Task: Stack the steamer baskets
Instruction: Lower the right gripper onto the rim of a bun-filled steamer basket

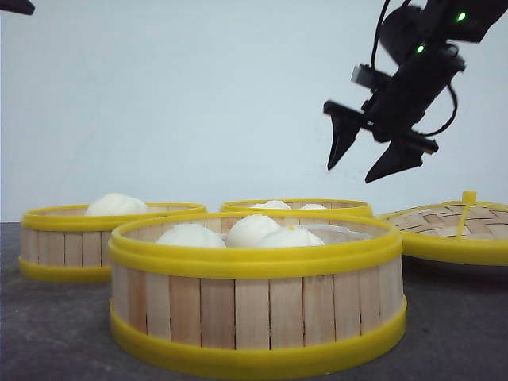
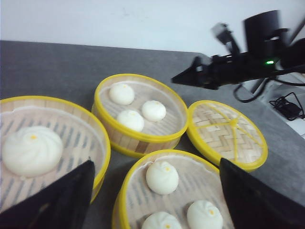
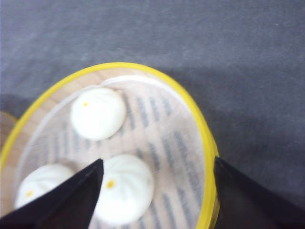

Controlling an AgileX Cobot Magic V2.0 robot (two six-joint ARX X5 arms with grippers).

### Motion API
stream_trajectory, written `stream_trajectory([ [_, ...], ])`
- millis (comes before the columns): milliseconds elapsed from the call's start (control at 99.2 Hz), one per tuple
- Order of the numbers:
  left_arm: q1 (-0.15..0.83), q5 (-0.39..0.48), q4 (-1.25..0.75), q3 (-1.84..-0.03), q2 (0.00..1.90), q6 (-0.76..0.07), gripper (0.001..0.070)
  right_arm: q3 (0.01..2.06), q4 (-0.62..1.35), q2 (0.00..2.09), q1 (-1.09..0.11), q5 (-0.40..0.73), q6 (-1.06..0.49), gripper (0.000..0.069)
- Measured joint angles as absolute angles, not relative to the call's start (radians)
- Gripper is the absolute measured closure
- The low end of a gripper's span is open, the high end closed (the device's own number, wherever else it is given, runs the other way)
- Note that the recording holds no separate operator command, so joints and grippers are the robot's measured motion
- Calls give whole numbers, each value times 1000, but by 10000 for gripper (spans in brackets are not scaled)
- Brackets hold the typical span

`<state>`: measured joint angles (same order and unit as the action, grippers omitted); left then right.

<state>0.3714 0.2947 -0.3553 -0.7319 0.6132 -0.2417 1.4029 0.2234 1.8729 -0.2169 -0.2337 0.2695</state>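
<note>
Baskets (image 1: 258, 294) sit apart on surface (image 1: 48, 333), one w/ three buns right below my right claw (image 1: 367, 155), spread wide. Light, stiff; I'd pinch the yellow rim. Left claw (image 2: 155, 195) spread too.

Yellow-rimmed pale-slatted steamer baskets (image 1: 258, 294)

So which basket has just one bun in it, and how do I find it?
Start at the woven lid on the grey table and look to the opposite, left side in the front view. The steamer basket there holds one big white bun. Its two neighbours each hold three smaller buns.
</note>
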Motion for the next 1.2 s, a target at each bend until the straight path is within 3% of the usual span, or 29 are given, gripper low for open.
stream_trajectory([
  [323,391,295,-362,-732,572,-249,200,1404,228,1971,-221,-177,270,354],
  [504,397,295,-399,-732,543,-249,200,1404,228,1979,-231,-123,269,510],
  [847,397,295,-447,-732,502,-249,200,1405,197,1998,-251,-47,274,647],
  [1200,397,295,-469,-732,492,-249,200,1406,118,2006,-258,-22,305,659],
])
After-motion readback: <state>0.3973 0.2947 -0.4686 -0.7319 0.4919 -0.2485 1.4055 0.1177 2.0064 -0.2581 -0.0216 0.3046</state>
